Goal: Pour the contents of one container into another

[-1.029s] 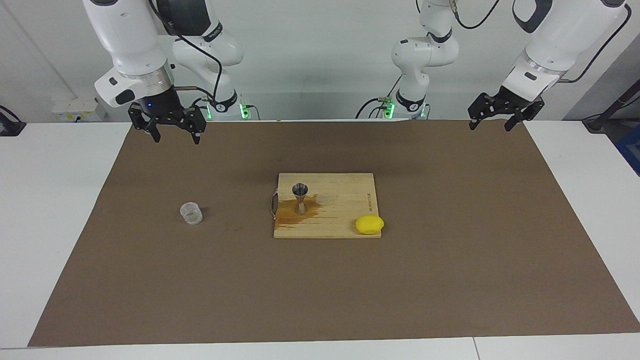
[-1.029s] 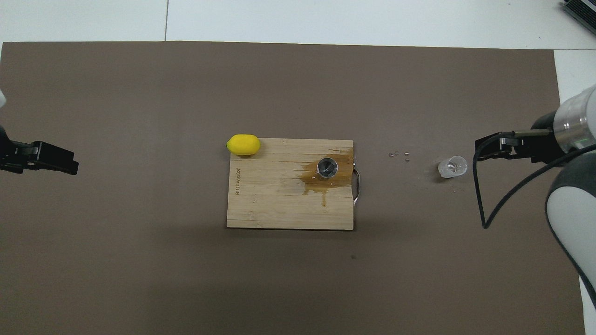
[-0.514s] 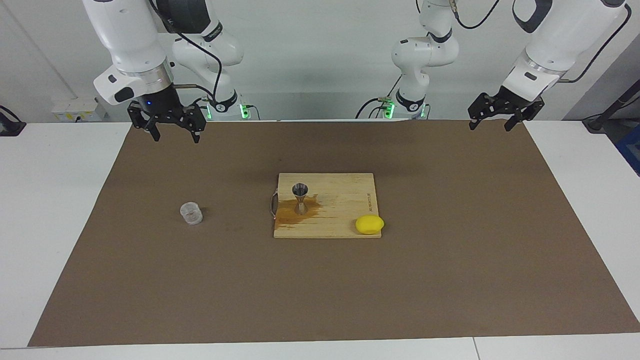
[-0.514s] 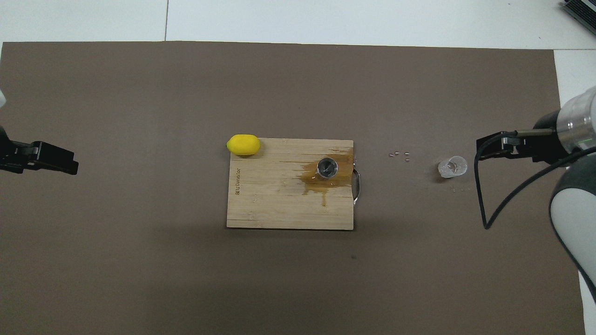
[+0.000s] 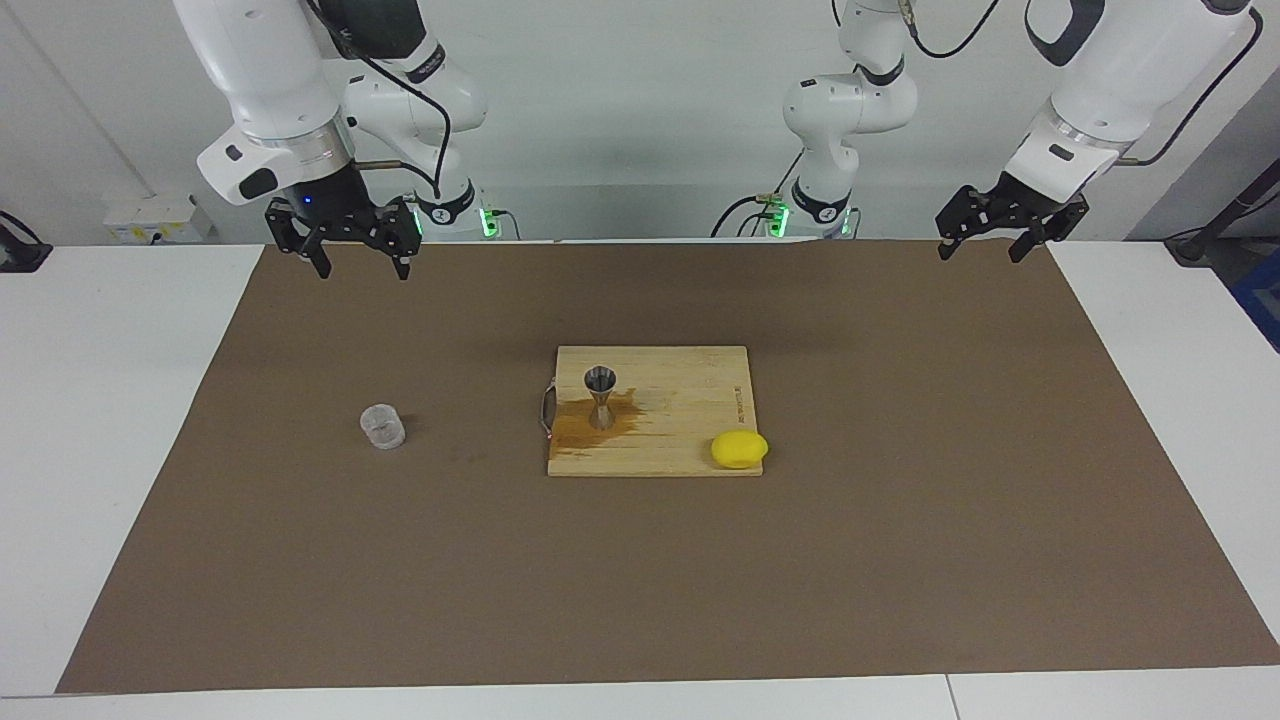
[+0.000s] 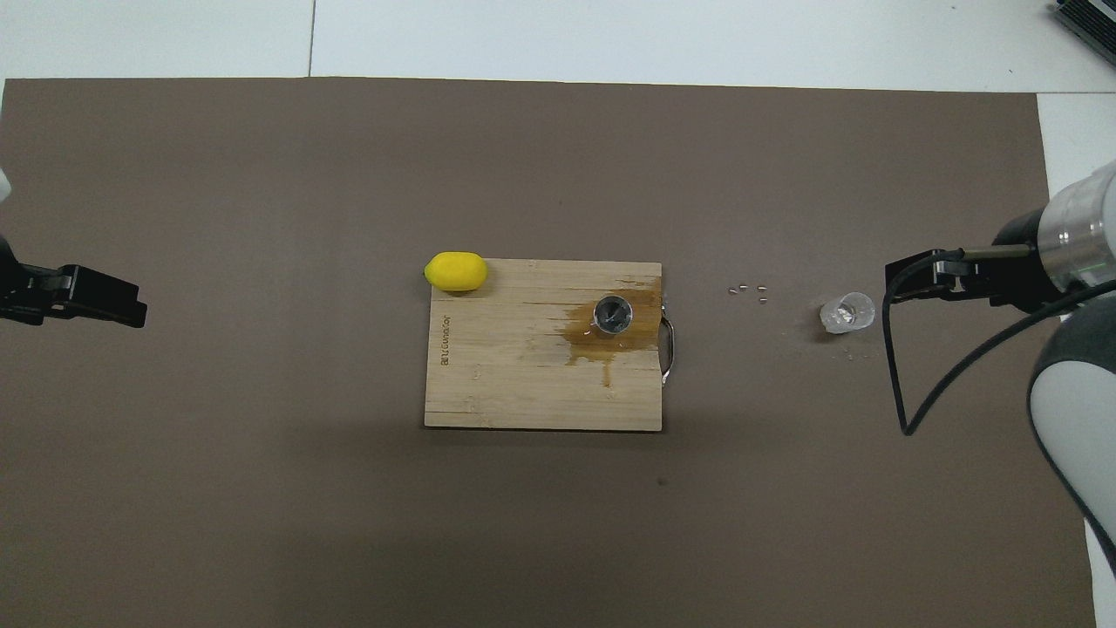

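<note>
Upright, mouths up: clear cup (image 5: 382,426) on mat, jigger (image 5: 600,397) on board; both hands (image 5: 361,261) (image 5: 985,245) wide open, empty.

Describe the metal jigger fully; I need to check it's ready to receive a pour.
The jigger is small, silvery metal, hourglass-shaped: two cones joined at a narrow waist. It stands upright, open mouth up, on the wooden cutting board, toward the board's handle end. A brown wet stain spreads on the board around its base. Only the board touches it; no gripper is near.
</note>
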